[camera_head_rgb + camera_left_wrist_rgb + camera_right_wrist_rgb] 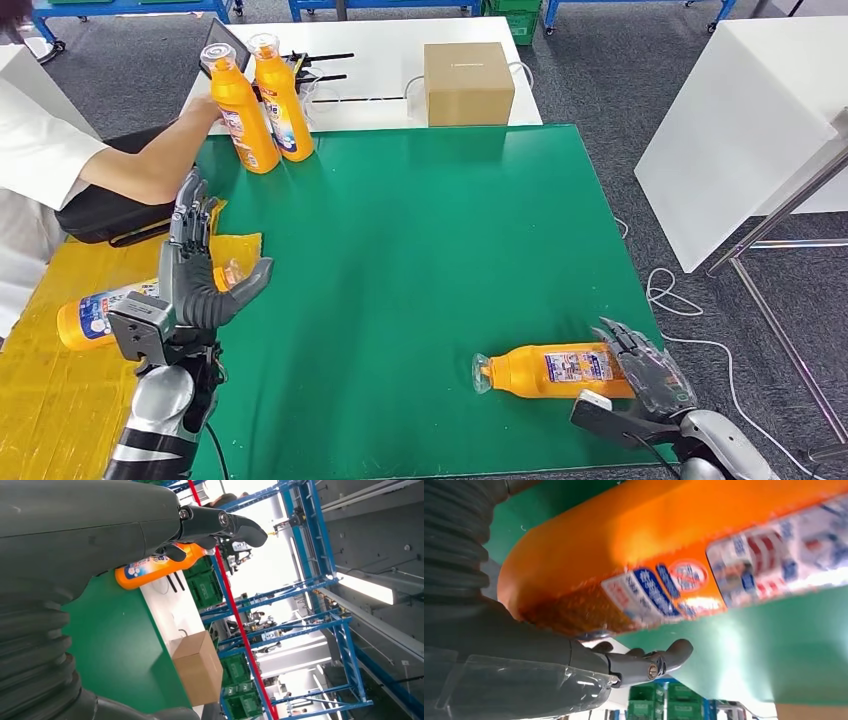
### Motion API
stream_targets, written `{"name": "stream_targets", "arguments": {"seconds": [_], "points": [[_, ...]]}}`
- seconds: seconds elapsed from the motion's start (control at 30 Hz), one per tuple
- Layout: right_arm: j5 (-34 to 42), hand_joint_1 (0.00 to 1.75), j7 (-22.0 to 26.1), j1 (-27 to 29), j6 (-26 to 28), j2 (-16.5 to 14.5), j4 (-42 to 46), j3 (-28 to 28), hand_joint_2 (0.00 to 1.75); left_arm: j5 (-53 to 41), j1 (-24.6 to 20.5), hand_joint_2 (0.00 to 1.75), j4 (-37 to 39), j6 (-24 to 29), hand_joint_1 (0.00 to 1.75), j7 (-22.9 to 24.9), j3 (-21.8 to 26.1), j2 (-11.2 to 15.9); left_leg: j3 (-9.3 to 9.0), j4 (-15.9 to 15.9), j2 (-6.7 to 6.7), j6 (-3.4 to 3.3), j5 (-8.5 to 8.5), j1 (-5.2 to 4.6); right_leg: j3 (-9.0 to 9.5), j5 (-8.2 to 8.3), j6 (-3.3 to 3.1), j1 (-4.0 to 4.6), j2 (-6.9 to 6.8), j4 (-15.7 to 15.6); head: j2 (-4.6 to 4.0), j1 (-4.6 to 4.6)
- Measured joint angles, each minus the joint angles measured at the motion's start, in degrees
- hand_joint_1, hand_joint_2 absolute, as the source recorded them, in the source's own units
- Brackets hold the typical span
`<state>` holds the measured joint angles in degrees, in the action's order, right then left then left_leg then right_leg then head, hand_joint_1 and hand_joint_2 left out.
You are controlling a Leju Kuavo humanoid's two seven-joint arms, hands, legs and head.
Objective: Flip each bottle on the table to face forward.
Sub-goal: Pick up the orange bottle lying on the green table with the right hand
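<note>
Head view looks down on a flat matte green surface (420,250) with a yellow cloth (50,390) along its left side. A glossy orange plastic bottle (555,370) lies on its side near the front right, clear cap pointing left, its printed label up. The right hand (640,372) holds its dark fingers (625,345) open beside the bottle's base, not grasping it; the right wrist view shows the rounded base near the open hand. The left hand (200,275) is raised with fingers spread and released, holding nothing. Behind it another orange bottle (95,315) lies on the yellow cloth. Two upright bottles (258,105) stand at the far left edge, where a person's hand (205,112) touches one. A square cardboard box (468,82) sits on the white table (385,60) beyond.
</note>
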<state>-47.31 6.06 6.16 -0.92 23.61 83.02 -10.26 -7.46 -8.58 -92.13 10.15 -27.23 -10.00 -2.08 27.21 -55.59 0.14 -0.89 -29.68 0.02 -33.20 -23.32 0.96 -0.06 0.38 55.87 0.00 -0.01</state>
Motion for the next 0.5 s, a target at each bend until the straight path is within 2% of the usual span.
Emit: {"name": "stream_targets", "arguments": {"seconds": [0.2, 0.23, 0.33, 0.37, 0.4, 0.5], "points": [[-1.7, 0.04, -1.9, -1.7, 0.0, 0.3, -1.4, -2.0, 1.75, 0.4, 0.1, 1.75, 0.0, 0.1, 0.0, 0.1, 0.0, -0.1, -0.06, 0.0, 0.01, 0.0, 0.0, 0.0, 0.01, 0.0, 0.0, 0.01, 0.0, 0.0, 0.0, 0.01], [-1.9, 0.2, -2.2, -1.8, -0.1, 0.3, -1.6, -2.1, 1.75, 0.4, 0.1, 1.75, 0.0, 0.2, 0.0, 0.1, 0.0, -0.2, -0.06, 0.0, 0.02, 0.0, 0.0, 0.0, 0.02, 0.0, 0.0, 0.01, 0.01, 0.0, 0.0, 0.01], [-3.1, 1.37, -5.1, -2.3, -1.5, 0.9, -2.1, -3.0, 1.75, 0.5, 0.2, 1.75, 0.0, 0.4, 0.0, 0.2, 0.0, -0.2, -0.07, 0.0, 0.04, 0.0, 0.0, 0.0, 0.03, 0.0, 0.0, 0.01, 0.02, 0.0, 0.0, -0.01], [-3.7, 1.65, -6.4, -2.5, -2.1, 1.2, -2.3, -3.4, 1.75, 0.6, 0.2, 1.75, 0.0, 0.5, 0.0, 0.3, 0.0, -0.2, -0.1, 0.0, 0.04, 0.0, 0.0, 0.0, 0.05, 0.0, 0.0, 0.01, 0.02, 0.0, 0.0, -0.01], [-4.2, 1.73, -7.5, -2.9, -2.6, 1.6, -2.7, -3.9, 1.75, 0.7, 0.3, 1.75, 0.0, 0.5, 0.0, 0.4, 0.0, -0.3, -0.13, 0.0, 0.04, 0.0, 0.0, 0.0, 0.08, 0.0, 0.0, 0.01, 0.02, 0.0, 0.0, 0.0], [-5.3, 1.75, -9.4, -4.0, -3.3, 2.4, -3.8, -5.2, 1.75, 1.1, 0.4, 1.75, 0.0, 0.5, 0.0, 0.7, 0.0, -0.3, -0.24, 0.0, 0.04, 0.0, 0.0, -0.01, 0.2, 0.0, 0.0, 0.01, 0.02, 0.0, 0.0, 0.0]]}}
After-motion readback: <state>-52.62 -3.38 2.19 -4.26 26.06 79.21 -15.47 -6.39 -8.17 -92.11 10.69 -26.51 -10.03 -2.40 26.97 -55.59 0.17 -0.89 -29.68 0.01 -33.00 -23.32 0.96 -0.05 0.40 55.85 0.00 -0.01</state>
